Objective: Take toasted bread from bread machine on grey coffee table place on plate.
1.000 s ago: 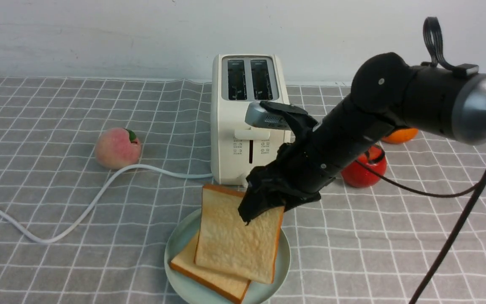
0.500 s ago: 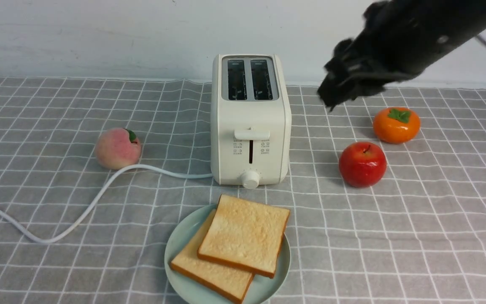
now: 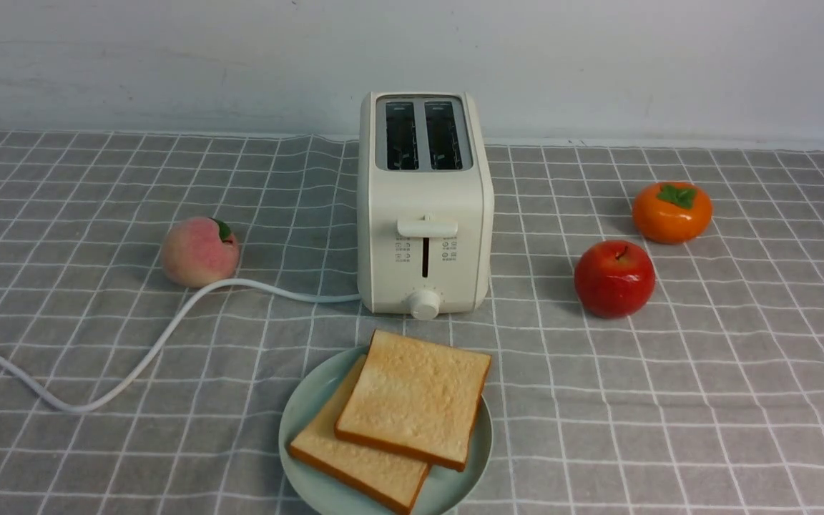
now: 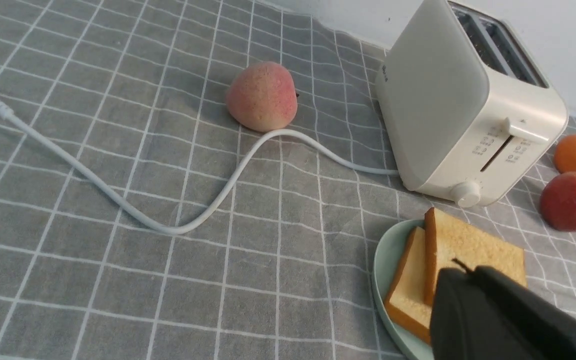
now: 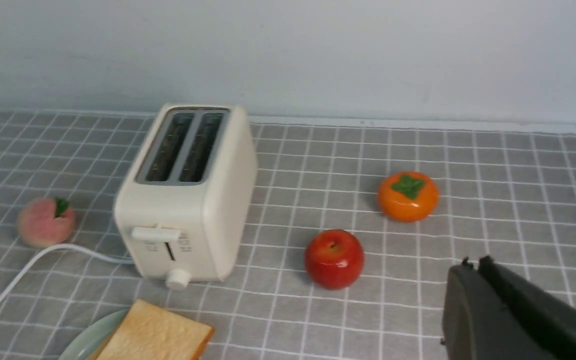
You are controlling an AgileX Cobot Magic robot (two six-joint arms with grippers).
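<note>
"So, what did you make of the left gripper point(image 4: 468, 272)?"

"Its fingers were together with nothing between them. In its wrist view the tips cut across the sight of the toast, though I couldn't tell how near they really were."

"And the toast?"

"Both slices were on the plate point(image 3: 295, 415), on the near side of the toaster point(image 3: 383, 200). The lower slice point(image 3: 362, 465) lay to the left, and the upper slice point(image 3: 415, 400) rested partly over it, its far right corner reaching past the rim."

"Any long axis to line up with?"

"None worth the name; both were squarish. The upper one was turned a little askew to the toaster."

"Then the right gripper point(image 5: 474, 264)?"

"Together too, and holding nothing. The toast lay to its left, I judged."

"Which arm was nearer?"

"I couldn't settle that, as the front view showed neither. But both toaster slots were empty, so I reckoned the job was done and neither gripper needed to reach in."
</note>
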